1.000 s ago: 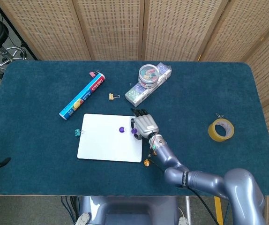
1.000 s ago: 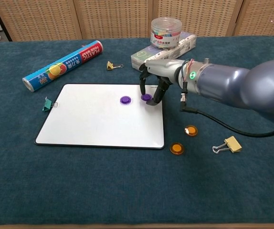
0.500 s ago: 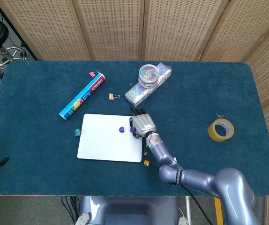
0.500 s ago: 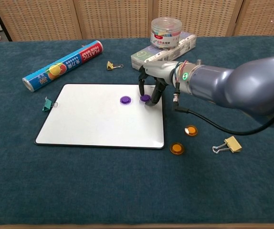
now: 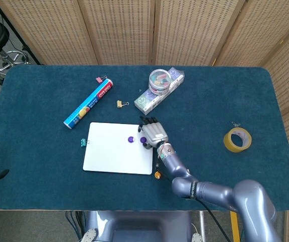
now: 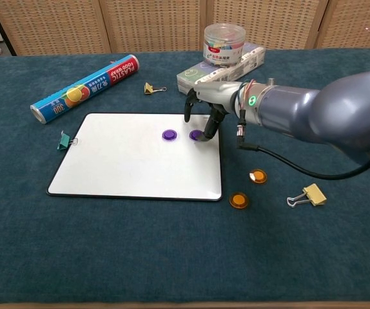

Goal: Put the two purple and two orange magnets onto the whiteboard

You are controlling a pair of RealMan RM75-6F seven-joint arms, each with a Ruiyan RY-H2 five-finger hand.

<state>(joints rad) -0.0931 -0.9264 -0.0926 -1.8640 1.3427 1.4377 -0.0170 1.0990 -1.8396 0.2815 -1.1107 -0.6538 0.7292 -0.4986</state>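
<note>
The whiteboard (image 6: 127, 161) (image 5: 114, 156) lies flat on the blue table. Two purple magnets sit on its upper right part, one (image 6: 169, 135) (image 5: 130, 139) to the left of the other (image 6: 196, 135) (image 5: 143, 140). My right hand (image 6: 214, 106) (image 5: 153, 132) hovers over the right-hand purple magnet. The thumb touches that magnet and the index finger is raised clear of it. Two orange magnets (image 6: 258, 176) (image 6: 238, 200) lie on the cloth right of the board; the head view shows only one (image 5: 157, 175). My left hand is at the far left edge of the head view.
A foil roll (image 6: 85, 89) lies at the back left. A magnet jar (image 6: 225, 45) stands on a box (image 6: 204, 74) behind the hand. Binder clips lie behind the board (image 6: 149, 88), at its left edge (image 6: 64, 140) and at the right (image 6: 307, 194). A tape roll (image 5: 237, 139) sits far right.
The right hand slid slightly left with the second purple magnet on the board. Its index finger has lifted away from the magnet, so the pinch has opened.
</note>
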